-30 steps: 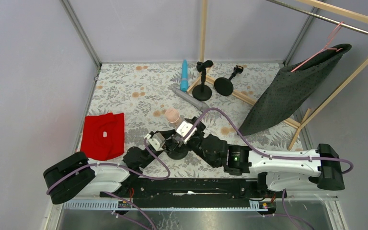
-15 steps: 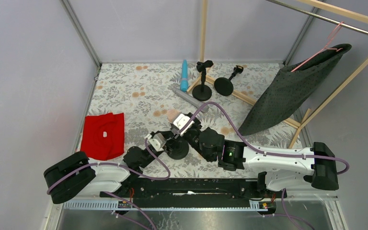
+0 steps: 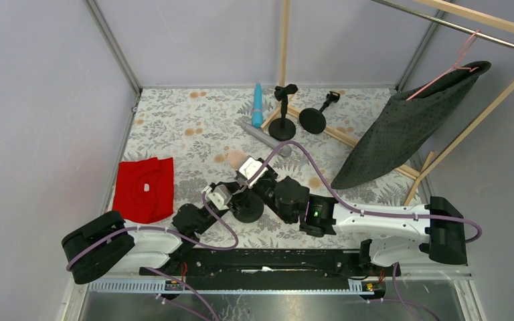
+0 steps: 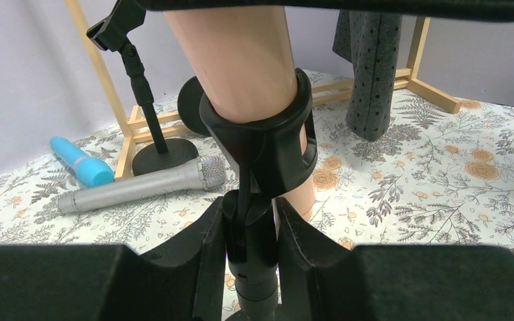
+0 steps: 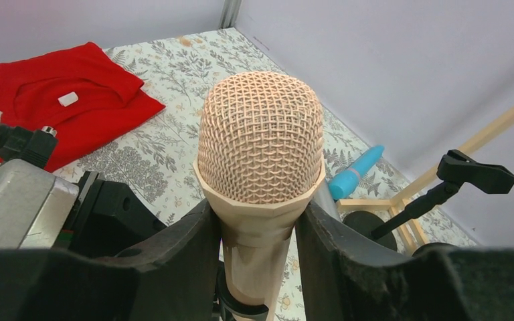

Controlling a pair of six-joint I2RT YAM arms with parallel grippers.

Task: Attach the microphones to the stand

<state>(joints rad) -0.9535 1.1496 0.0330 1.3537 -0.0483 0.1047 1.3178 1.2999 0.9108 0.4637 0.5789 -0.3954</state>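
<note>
Peach-pink microphone (image 5: 261,137): near the middle of the desk (image 3: 174,127), head up, its body seated in the black clip (image 4: 268,144) of the nearest stand (image 3: 249,211).

Left to right:
- Red cloth (image 3: 144,188) lies flat at the left edge.
- Left jaws: closed on that stand's pole, just under the clip. The microphone sits above them, not between them.
- Right jaws: closed on the microphone, one finger (image 5: 187,254) on each side of the body just below the mesh head. The head rises clear above the fingers.
- Cyan-blue microphone (image 3: 258,105) and silver-grey microphone (image 3: 261,137) lie on the desk farther back, near each other.
- Two spare stands (image 3: 282,127) (image 3: 313,120) are just right of them, their clips unfilled.
- Dark garment (image 3: 401,134) hangs on a pink hanger at far right.
</note>
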